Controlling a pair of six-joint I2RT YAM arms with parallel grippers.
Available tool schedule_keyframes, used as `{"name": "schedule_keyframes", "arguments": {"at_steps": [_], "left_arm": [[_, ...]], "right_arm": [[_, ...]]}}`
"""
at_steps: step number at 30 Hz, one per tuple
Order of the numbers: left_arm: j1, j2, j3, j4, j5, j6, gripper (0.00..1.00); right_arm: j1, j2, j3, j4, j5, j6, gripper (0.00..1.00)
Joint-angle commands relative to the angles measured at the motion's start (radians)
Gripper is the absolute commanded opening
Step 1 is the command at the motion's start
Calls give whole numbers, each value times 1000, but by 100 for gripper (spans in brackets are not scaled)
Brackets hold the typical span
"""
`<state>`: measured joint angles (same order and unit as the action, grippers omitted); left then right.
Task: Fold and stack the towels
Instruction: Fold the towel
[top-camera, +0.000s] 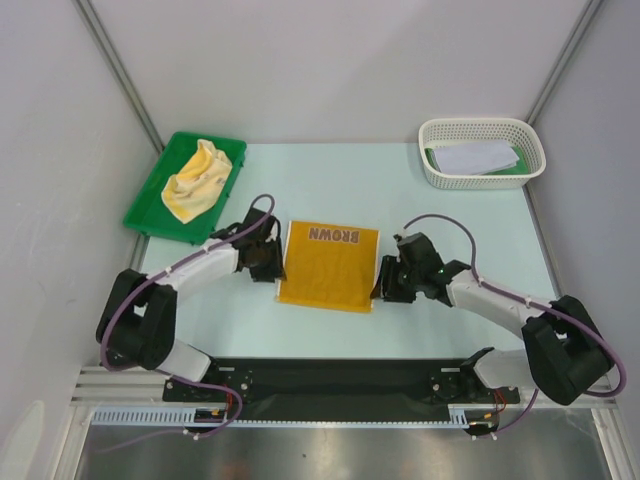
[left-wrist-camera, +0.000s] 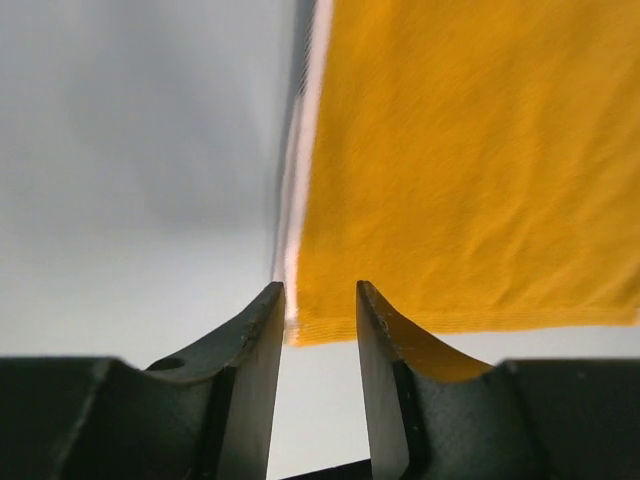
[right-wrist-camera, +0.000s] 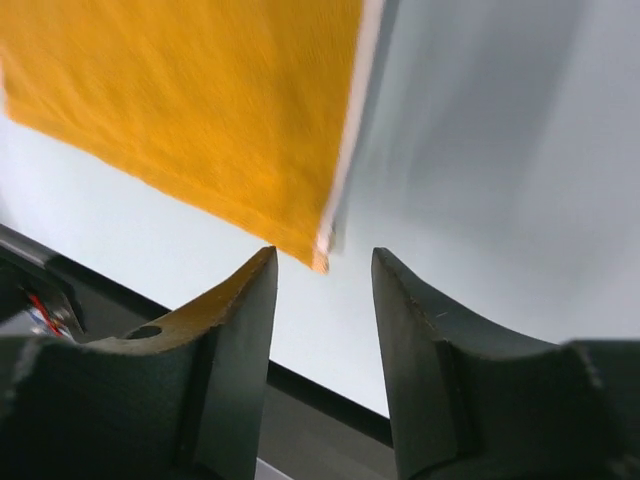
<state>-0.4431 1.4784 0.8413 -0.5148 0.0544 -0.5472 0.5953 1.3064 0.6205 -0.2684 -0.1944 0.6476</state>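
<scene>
An orange towel (top-camera: 328, 265) lies flat in the middle of the table, the word BROWN along its far edge. My left gripper (top-camera: 268, 262) is open at the towel's left edge, its near left corner between the fingers in the left wrist view (left-wrist-camera: 320, 315). My right gripper (top-camera: 385, 283) is open at the towel's right edge, its near right corner just ahead of the fingers in the right wrist view (right-wrist-camera: 320, 262). A crumpled pale yellow towel (top-camera: 200, 180) lies in a green tray (top-camera: 160, 215) at the far left.
A white perforated basket (top-camera: 437, 170) with a folded white cloth (top-camera: 473, 157) stands at the far right. A black rail (top-camera: 340, 378) runs along the near edge of the table. Grey walls close the sides and back.
</scene>
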Motion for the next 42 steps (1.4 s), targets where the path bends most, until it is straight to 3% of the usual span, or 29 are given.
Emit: {"name": "schedule_keyframes", "arguments": {"at_steps": [1, 6, 9, 14, 24, 31, 37, 39, 42], "left_arm": [[-3, -3, 175, -59, -36, 70, 40], [15, 199, 370, 10, 122, 153, 40], [27, 351, 490, 15, 176, 197, 38], [78, 513, 660, -4, 186, 234, 36], [149, 678, 809, -22, 210, 269, 36], [156, 692, 884, -65, 231, 342, 37], [164, 692, 996, -143, 180, 544, 43], [165, 715, 1033, -183, 219, 636, 45], [184, 738, 1058, -203, 306, 685, 45]], "right_arm": [[-69, -47, 100, -23, -11, -68, 44], [-190, 75, 232, 159, -170, -186, 16], [-222, 213, 326, 216, -229, -213, 15], [-258, 459, 479, 242, -306, -256, 18], [-315, 746, 711, 78, -194, -410, 22], [-345, 758, 752, 40, -172, -494, 27], [-384, 700, 818, -72, -298, -637, 43], [-397, 689, 823, -107, -359, -696, 52], [-408, 717, 854, -184, -418, -752, 54]]}}
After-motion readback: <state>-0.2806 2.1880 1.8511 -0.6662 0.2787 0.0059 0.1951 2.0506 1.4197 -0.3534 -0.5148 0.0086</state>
